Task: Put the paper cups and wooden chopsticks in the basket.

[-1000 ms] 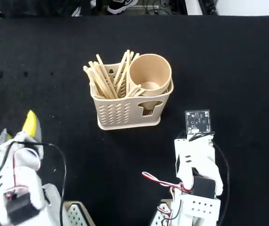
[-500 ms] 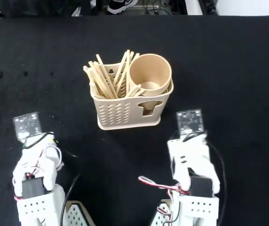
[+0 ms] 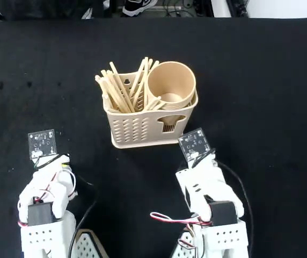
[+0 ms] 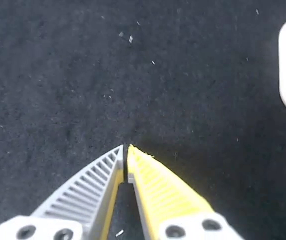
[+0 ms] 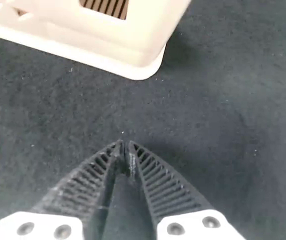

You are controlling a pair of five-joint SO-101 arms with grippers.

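Swinging closer, right gripper (image 5: 124, 145) nears the basket (image 5: 133, 55).

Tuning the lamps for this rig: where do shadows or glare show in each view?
High view: the black table is evenly lit with no glare, and the basket casts no visible shadow on it. Right wrist view: a soft darker patch lies on the cloth beside the basket's corner, ahead of the shut right tool. Left wrist view: no hard shadow around the shut left tool.
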